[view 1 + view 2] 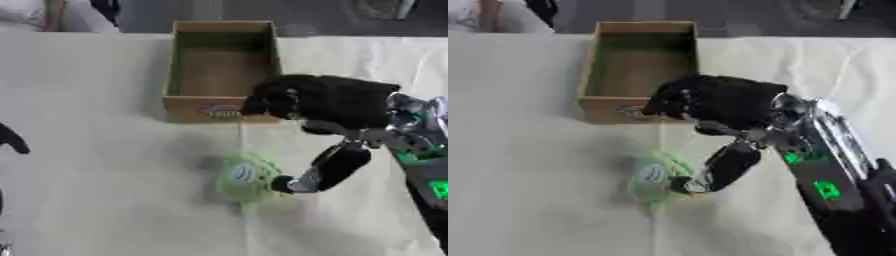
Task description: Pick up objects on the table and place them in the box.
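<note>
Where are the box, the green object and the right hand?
box [178, 70], left eye view, on its left wall.
green object [234, 186], left eye view, on its left part.
right hand [719, 102], right eye view, on the back of the hand.

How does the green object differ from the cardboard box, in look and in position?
The green object is small, roundish and pale green; the cardboard box is large, rectangular and brown. The green object lies near, beside the right hand, whose thumb tip is above it; the box stands farther back. Both rest on the table.
</note>
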